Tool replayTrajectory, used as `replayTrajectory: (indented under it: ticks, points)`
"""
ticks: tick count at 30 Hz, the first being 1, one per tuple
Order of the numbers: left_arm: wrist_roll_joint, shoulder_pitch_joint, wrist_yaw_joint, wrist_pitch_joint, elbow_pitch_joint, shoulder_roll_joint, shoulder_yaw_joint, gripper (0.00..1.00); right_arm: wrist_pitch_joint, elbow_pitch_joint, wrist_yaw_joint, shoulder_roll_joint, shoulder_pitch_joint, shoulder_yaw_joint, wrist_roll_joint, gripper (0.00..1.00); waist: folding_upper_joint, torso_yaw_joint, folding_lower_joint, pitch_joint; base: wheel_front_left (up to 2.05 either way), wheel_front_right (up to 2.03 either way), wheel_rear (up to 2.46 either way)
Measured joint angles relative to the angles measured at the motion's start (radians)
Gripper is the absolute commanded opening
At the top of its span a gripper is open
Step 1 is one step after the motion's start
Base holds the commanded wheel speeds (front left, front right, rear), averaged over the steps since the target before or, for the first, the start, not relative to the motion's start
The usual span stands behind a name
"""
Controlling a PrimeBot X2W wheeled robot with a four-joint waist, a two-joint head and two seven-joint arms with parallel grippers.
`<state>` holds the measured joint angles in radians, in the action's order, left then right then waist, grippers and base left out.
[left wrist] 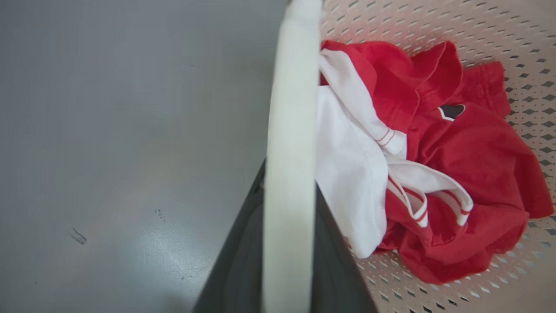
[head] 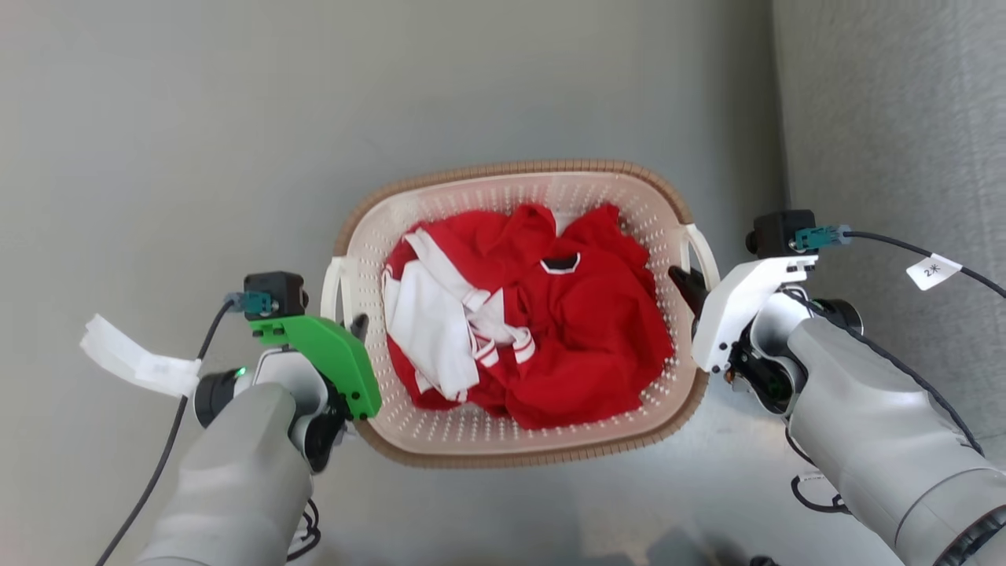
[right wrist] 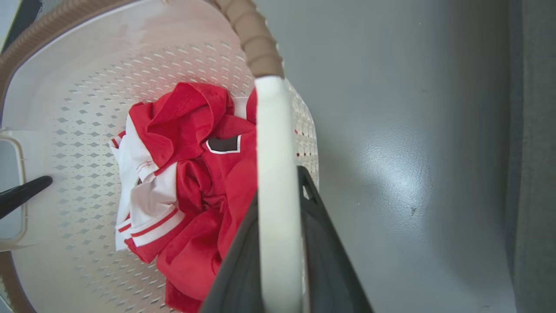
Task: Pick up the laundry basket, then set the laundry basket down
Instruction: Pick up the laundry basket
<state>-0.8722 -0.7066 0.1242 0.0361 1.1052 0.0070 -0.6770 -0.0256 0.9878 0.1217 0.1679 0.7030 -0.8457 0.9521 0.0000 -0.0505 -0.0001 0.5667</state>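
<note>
Cream-white laundry basket [head: 471,196] faces mouth up, long axis running between left gripper [head: 357,326] and right gripper [head: 682,279]. Both sets of jaws clamp its white handles [left wrist: 289,130].

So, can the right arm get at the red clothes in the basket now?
Probably not yet: the right gripper has its fingers on both sides of the white handle of the laundry basket. The red clothes lie uncovered, so letting go would free the way.

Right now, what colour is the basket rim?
Brown, woven-look; rim of the laundry basket shows best in the head view.
</note>
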Motion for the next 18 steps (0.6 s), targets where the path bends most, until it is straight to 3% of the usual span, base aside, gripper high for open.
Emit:
replayTrajectory:
  ticks: [18]
  points:
    - [-0.100,0.124,0.000,-0.113,0.019,0.001,-0.047,0.00,0.121,0.023,-0.001,-0.010,-0.103,-0.057,0.093,0.00,0.0000,0.002,0.0000,-0.246,0.00,0.00,0.00]
